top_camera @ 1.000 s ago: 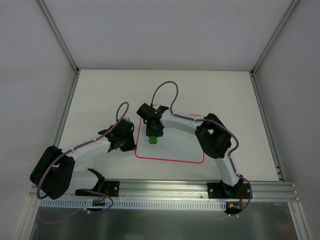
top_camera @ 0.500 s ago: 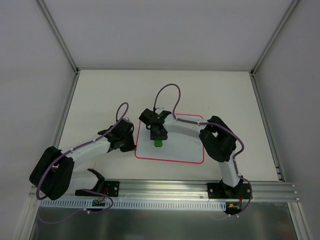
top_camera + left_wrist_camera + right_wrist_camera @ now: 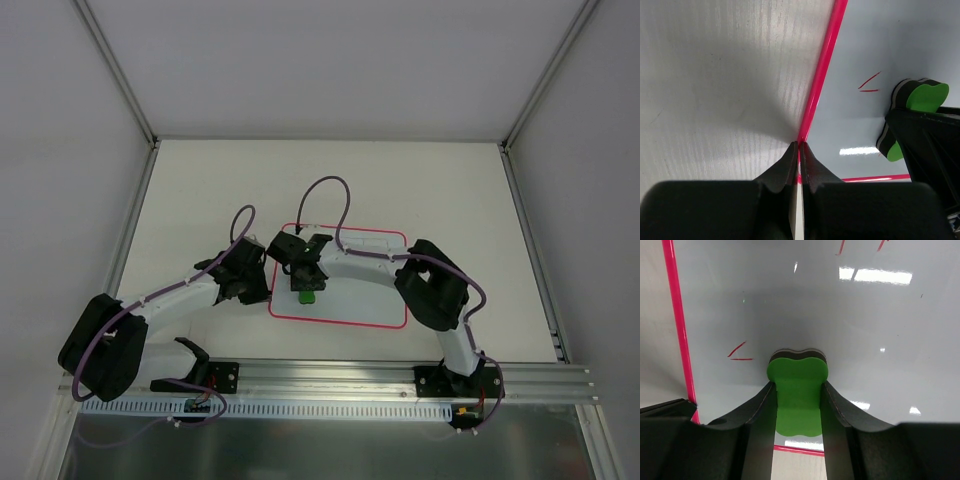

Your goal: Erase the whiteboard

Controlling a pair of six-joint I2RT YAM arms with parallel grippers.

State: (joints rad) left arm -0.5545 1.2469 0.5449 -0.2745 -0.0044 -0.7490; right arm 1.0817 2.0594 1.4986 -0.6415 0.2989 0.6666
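Seeing thin white oblong whiteboard with rounded corners and pink-red border [image 3: 372, 300] lying flat on cream tabletop [image 3: 200, 180], mid-table, just ahead of both arm bases. Reading left gripper [image 3: 799, 146] as fully closed on nothing, tips pinched together right over the board's left border, near the near-left corner. Can't tell from the wrist view whether touching the border or just above it. Reading right gripper [image 3: 797, 385] as clamped on green lobed eraser block with black pad layer [image 3: 925, 97], squeezed by its sides between both fingers, pad apparently down on the board's left part, close to the left gripper. Spotting two short red pen strokes [image 3: 740, 353] just left of the eraser, between it and the left border. Spotting more red stroke ends [image 3: 841, 247] at the top edge of the right wrist view, further out on the board. Noting light glare patches on the glossy surface.
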